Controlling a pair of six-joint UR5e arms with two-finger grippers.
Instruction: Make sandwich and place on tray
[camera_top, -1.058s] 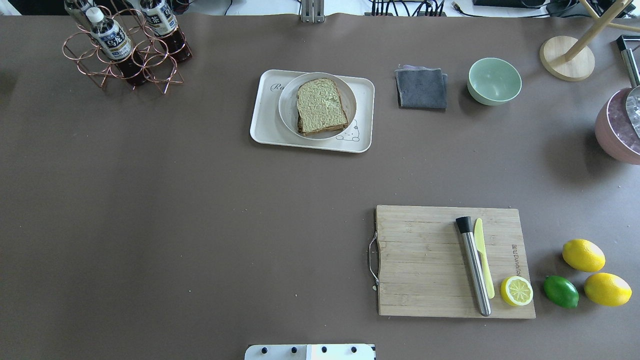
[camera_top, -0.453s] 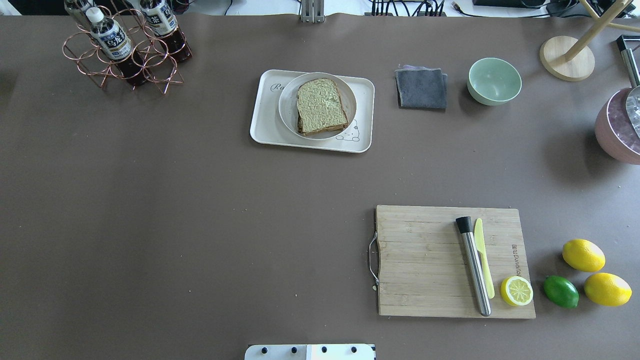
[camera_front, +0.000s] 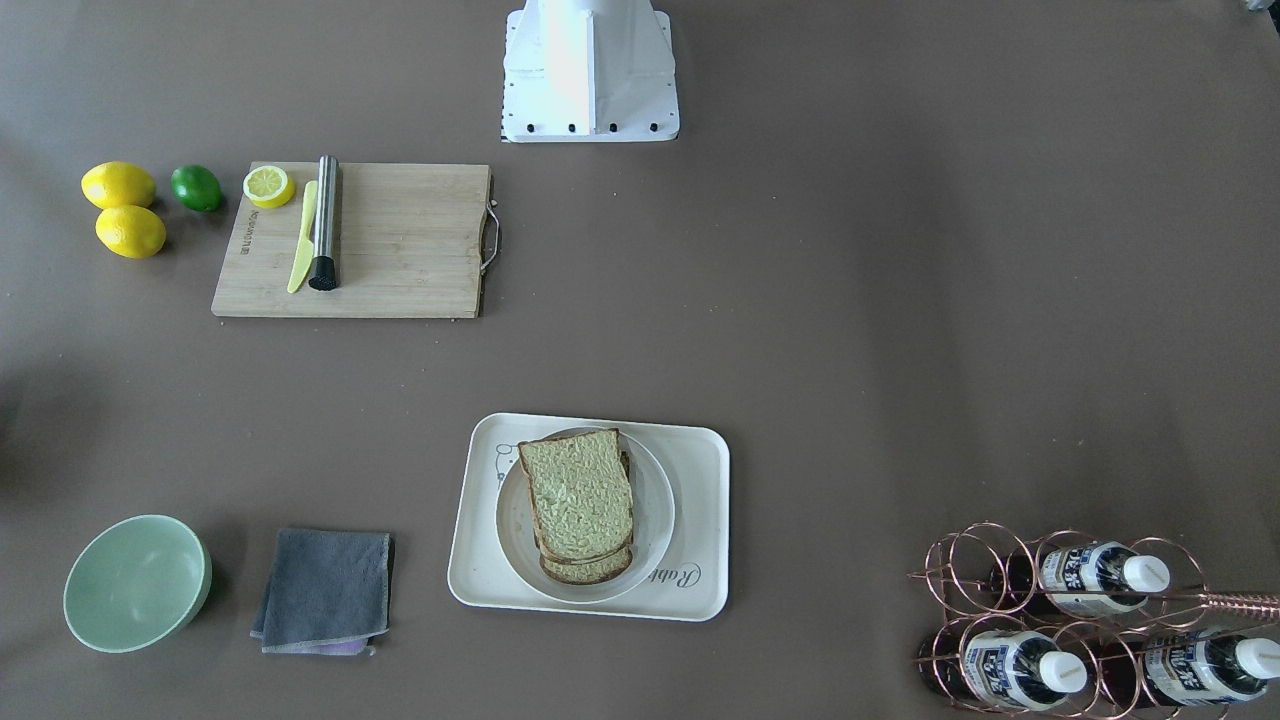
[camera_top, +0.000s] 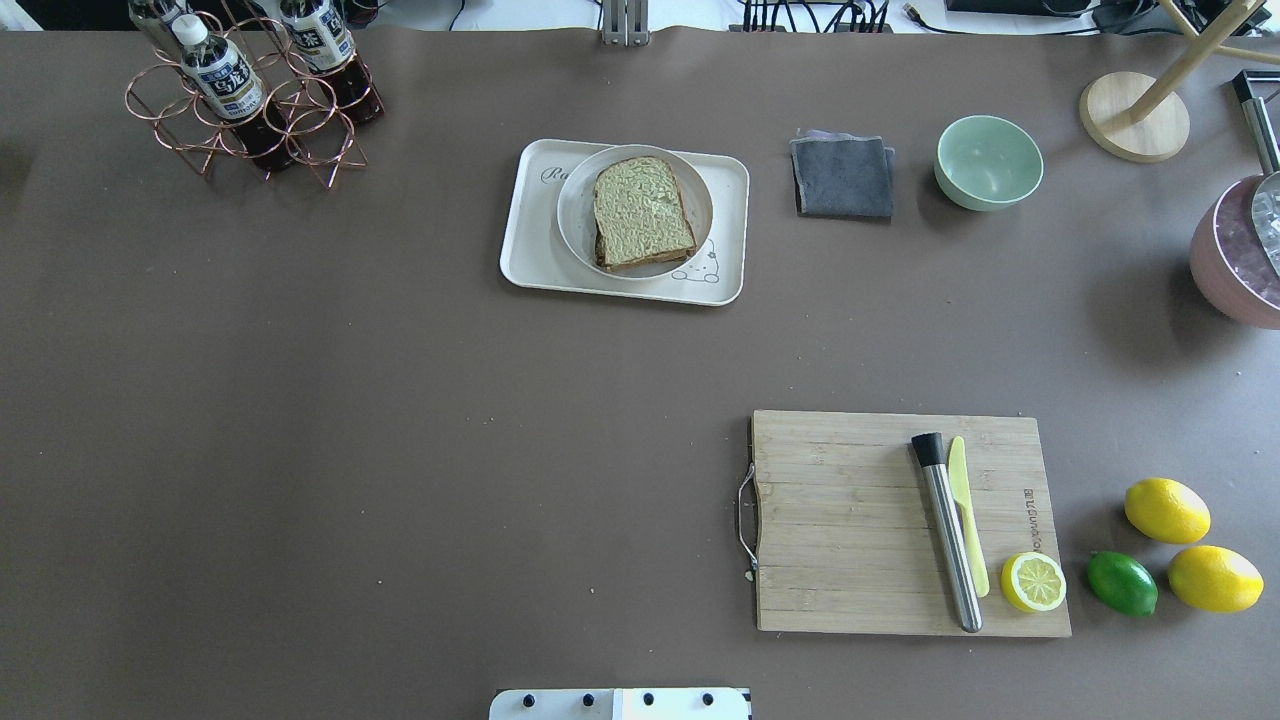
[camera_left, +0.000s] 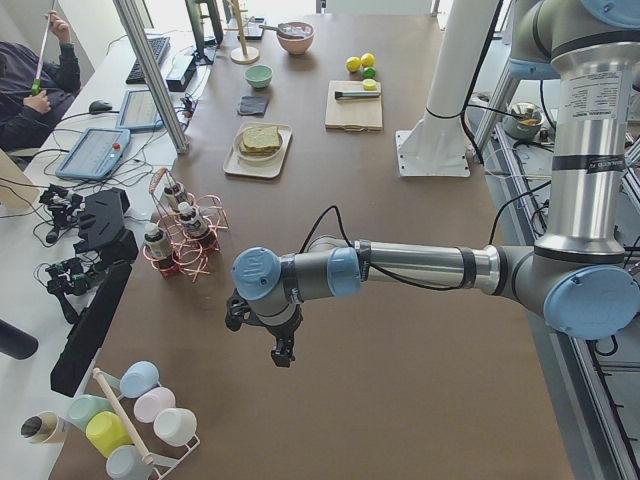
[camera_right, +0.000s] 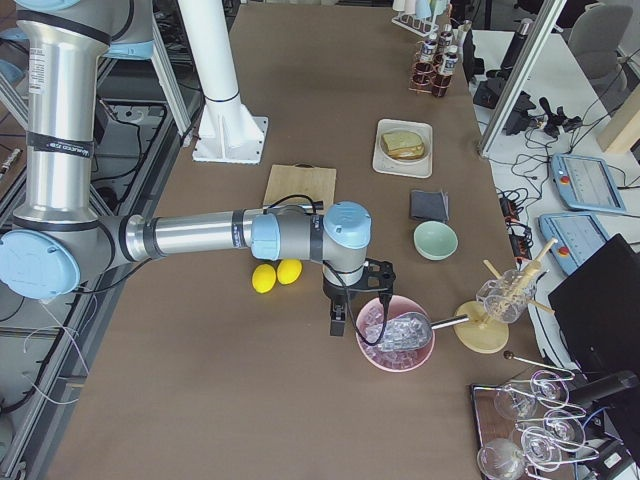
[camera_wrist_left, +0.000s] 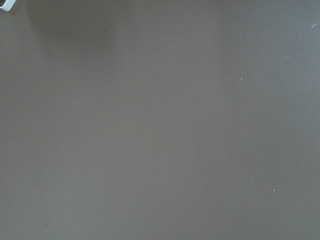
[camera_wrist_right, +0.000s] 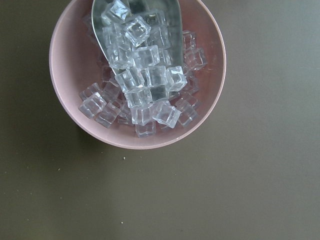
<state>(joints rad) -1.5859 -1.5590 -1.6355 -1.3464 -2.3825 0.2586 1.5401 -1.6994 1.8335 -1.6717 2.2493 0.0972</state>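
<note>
Left pincer (camera_left: 283, 354) and right pincer (camera_right: 336, 323) far off, cannot tell if wide or narrow; sandwich (camera_top: 643, 212) on plate (camera_top: 574, 215) on tray (camera_top: 527, 252), job likely done.

Filling of the sandwich (camera_top: 643, 210) hidden under its top slice — pink bowl (camera_top: 1218, 280) clipped at three o'clock; left gripper (camera_left: 283, 355) and right gripper (camera_right: 337, 322) too small to read.
</note>
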